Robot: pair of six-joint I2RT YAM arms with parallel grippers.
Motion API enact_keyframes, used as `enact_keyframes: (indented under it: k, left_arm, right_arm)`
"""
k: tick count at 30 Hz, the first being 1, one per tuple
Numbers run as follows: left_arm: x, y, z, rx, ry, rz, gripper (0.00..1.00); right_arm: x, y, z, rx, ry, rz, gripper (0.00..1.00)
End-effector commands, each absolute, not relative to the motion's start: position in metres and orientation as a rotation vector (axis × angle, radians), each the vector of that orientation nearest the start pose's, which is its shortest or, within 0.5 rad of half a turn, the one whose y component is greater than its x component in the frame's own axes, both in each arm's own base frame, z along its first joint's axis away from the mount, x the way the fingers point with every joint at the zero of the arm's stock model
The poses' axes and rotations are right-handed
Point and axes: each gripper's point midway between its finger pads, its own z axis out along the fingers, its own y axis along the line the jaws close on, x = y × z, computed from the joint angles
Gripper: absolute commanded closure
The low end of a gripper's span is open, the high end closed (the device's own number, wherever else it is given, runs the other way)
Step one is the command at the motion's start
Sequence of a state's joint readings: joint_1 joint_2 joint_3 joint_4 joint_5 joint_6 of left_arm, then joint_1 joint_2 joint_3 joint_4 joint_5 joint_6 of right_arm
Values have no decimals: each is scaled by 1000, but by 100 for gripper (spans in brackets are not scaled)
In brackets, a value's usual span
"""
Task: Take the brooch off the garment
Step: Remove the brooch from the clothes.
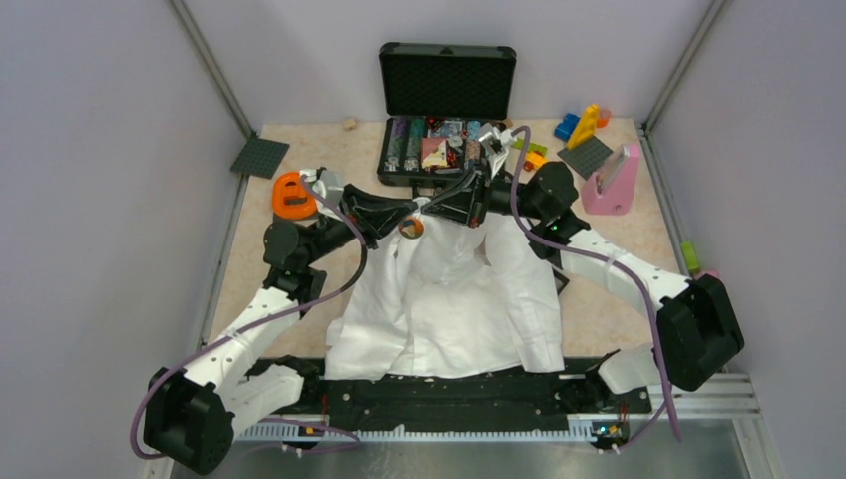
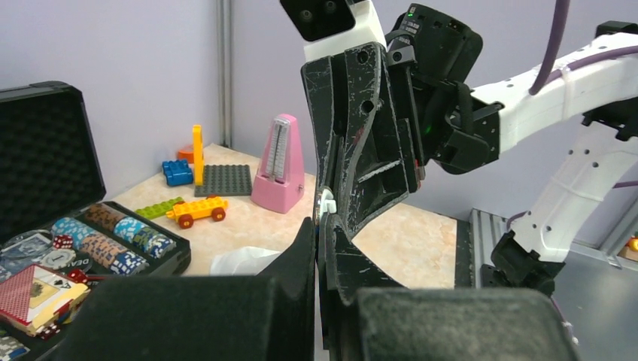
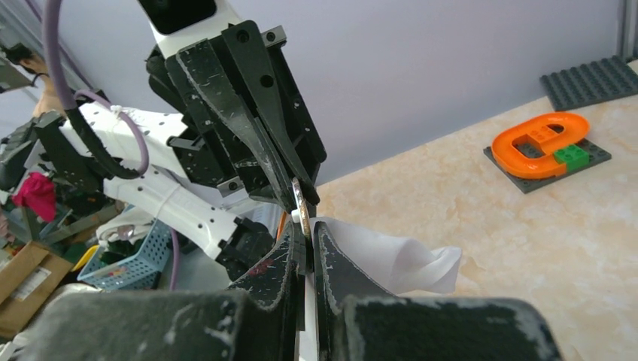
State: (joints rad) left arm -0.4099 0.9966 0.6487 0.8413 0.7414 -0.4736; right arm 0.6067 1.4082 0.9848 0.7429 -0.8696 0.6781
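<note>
A white shirt [image 1: 449, 299] lies spread on the table, its collar end lifted at the far side. The brooch [image 1: 411, 228], a small brown-orange ring, hangs there between both grippers. My left gripper [image 1: 405, 216] comes in from the left and is shut on the brooch; its own view shows a pale bit [image 2: 326, 204] pinched at the fingertips. My right gripper [image 1: 433, 210] comes in from the right, tip to tip with the left. In the right wrist view it [image 3: 307, 229] is shut on a fold of shirt [image 3: 391, 256], with the brooch [image 3: 301, 204] edge-on at its tips.
An open black case [image 1: 439, 145] with poker chips and cards stands just behind the grippers. A pink metronome [image 1: 611, 180] and toy bricks [image 1: 584, 125] are at the back right. An orange ring on a small plate [image 1: 292, 195] and a grey baseplate [image 1: 259, 157] are at the back left.
</note>
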Motion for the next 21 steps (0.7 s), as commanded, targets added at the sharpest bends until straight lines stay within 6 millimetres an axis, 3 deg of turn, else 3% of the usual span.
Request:
enact_keyframes:
  k: [1,11,21]
  left_arm:
    - [204,-257,379,818,1015,-1199,100]
    - [216,-259,371,797,1065,-1172,100]
    - [240,-252,361,704,1165,-1068,100]
  right_arm:
    - [255,368,340,-739,1450,1491,100]
    - [259,377,329,-775,1513,1383,97]
    - [250,373,326,-840,1496,1355,75]
